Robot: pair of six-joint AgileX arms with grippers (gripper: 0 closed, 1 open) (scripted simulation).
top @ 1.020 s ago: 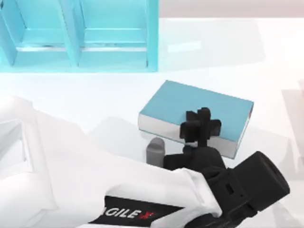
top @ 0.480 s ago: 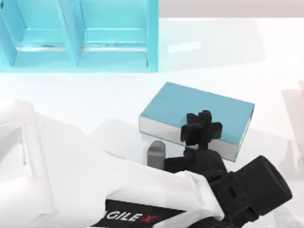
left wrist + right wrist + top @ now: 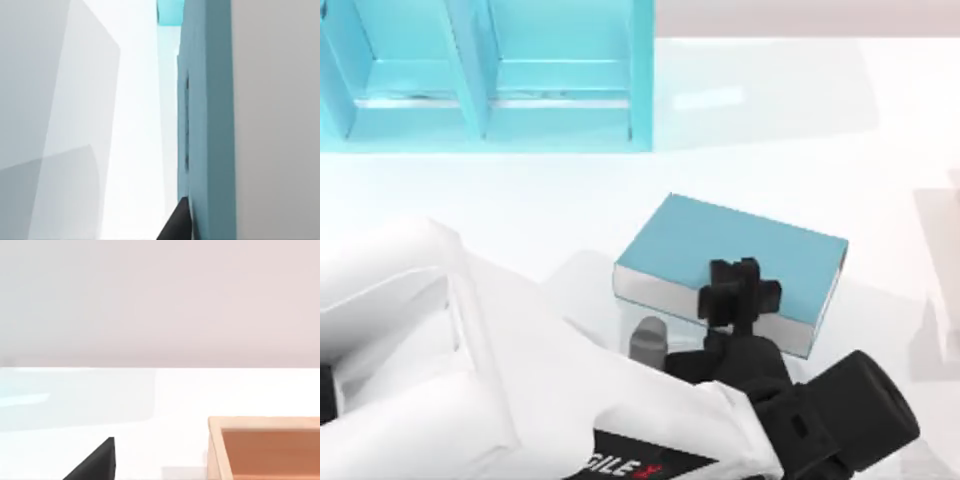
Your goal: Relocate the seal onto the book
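The book (image 3: 720,240), teal-covered with pale page edges, lies flat on the white table near the middle. My left gripper (image 3: 740,292) is black and hangs over the book's near edge, reaching in from the lower left on a white arm. The seal is hidden. In the left wrist view the book's teal cover (image 3: 206,125) runs close alongside a dark tip of that gripper. The right wrist view catches a dark corner of my right gripper low over the table.
A large teal shelf unit (image 3: 485,70) with open compartments stands at the back left. A small grey stub (image 3: 647,340) sits beside the left wrist, just off the book's near corner. A tan wooden box (image 3: 265,447) lies ahead in the right wrist view.
My left gripper has slid a little toward the near edge, and the book under it has shifted the same way. The white forearm has changed its pose at the lower left.
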